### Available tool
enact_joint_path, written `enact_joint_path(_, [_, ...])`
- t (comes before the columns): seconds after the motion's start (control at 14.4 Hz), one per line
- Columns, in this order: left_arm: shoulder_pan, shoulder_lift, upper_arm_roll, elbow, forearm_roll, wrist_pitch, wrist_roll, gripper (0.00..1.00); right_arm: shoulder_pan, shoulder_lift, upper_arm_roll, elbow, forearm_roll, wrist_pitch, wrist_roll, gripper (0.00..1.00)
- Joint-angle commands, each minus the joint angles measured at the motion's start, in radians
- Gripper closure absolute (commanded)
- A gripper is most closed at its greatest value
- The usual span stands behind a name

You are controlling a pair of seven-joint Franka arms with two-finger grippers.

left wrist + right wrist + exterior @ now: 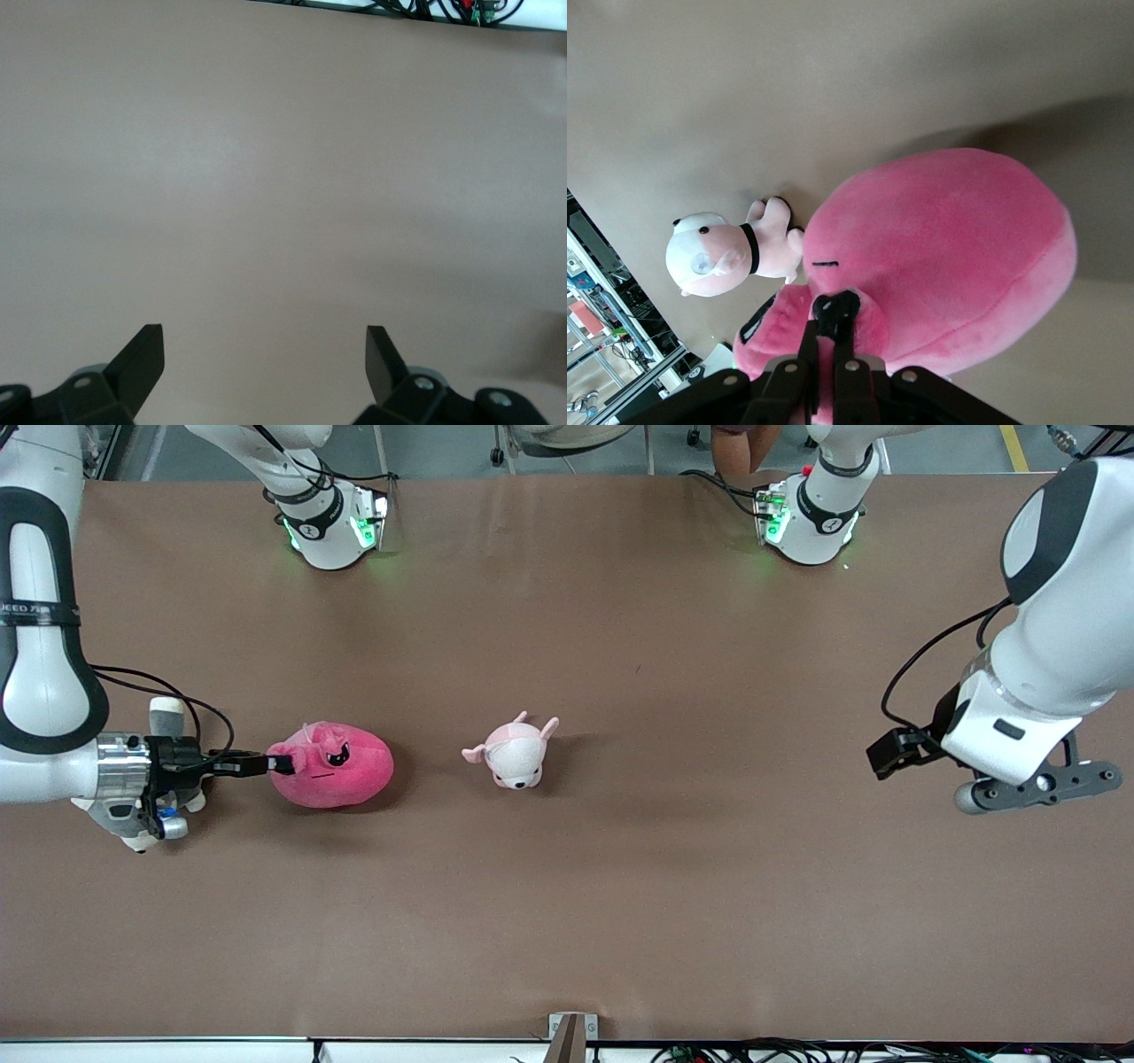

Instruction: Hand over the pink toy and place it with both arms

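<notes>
Brown worktop [620,886] fills the scene, matte and bare apart from 1 plush toy, with cables along its near edge and 2 arm bases at the edge by the robots.

Right gripper [270,763] is raised over the worktop and slants down, its arm stretched sideways from the right arm's end of the worktop. Its jaws are pinched nearly together on a fold of the pink toy [341,766], at the end of the toy facing the right arm's end. In the right wrist view the right gripper [829,354] shows both jaws narrow, with pink plush bunched between them.

Left gripper [1032,790] hangs in the air over the left arm's end of the worktop, well apart from both toys, and is moving. Its jaws stand wide with nothing between them, over bare brown surface.

Toys count 2: 1 pink toy and 1 puppy [516,751]. In the front view they appear about level with each other, the puppy near the middle of the worktop.

The pink toy [948,257] is a hot-pink, round, blob-like plush with angry black eyes. It is held up off the worktop by the right gripper.
</notes>
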Motion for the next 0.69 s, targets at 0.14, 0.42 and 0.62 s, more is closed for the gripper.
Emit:
enact_joint_path(0.14, [0.003,-0.124,0.031,-0.017,0.004,-0.101,0.08,0.0,-0.029,0.013,0.019,0.018,0.015,-0.008,-0.005,0.99])
enact_joint_path(0.42, [-0.118,-0.251,0.289,-0.115,-0.165,-0.124,0.238,0.0,-0.032,0.023,0.017,0.019,0.064,-0.007,-0.007,0.99])
enact_joint_path(0.62, [-0.175,-0.357,0.411,-0.247,-0.252,-0.115,0.245,0.0,-0.048,0.04,0.017,0.021,0.075,-0.008,-0.011,0.99])
